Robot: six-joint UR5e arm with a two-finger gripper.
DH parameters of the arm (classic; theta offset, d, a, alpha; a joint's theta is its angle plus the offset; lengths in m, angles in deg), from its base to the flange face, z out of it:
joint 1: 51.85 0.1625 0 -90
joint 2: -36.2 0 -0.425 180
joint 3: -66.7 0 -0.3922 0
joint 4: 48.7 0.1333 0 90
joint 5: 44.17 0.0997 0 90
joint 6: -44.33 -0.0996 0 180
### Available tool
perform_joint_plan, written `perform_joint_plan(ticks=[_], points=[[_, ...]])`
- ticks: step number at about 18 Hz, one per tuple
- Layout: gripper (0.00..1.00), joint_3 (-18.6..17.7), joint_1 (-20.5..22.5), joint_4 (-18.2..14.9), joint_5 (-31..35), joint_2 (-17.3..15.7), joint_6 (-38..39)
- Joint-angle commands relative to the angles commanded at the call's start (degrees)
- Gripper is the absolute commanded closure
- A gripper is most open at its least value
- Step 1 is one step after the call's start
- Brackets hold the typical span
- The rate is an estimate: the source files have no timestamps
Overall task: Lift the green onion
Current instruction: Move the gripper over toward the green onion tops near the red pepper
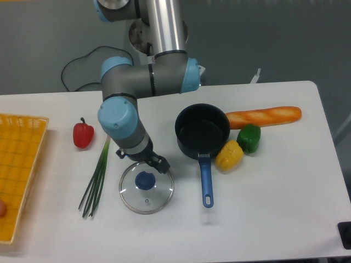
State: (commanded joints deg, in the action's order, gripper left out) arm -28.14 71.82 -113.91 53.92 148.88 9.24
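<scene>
the claw (159,164) hung low over a round glass lid (146,188), just above the lid's blue knob. seen from this angle, whether its fingers were open or closed could not be told; it did not appear to be holding anything. the green onion (97,178) lay flat on the white table (274,208), just left of the lid, its thin dark stalks running from a pale end near a red pepper (83,135) down to loose tips toward the front edge. a yellow basket (19,164) sat at the far left. to the right stood a dark pan with a blue handle (202,133), a yellow pepper (228,155), a green pepper (249,137) and a baguette (264,116). to do the step well, the claw would likely need to shift left, turn its fingers across the stalks, and close near the bunch's middle so all strands lift together.
</scene>
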Motion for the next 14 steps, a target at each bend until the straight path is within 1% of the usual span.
perform_joint_plan(ticks=[2,3,5,14], points=[[0.0,0.0,-1.0,-0.1,0.0,0.1,4.1],[0.0,0.0,-1.3,-0.1,0.1,0.3,4.8],[0.0,0.2,-2.4,0.0,0.4,0.8,5.0],[0.0,-0.3,-4.3,-0.4,-0.1,0.7,4.9]])
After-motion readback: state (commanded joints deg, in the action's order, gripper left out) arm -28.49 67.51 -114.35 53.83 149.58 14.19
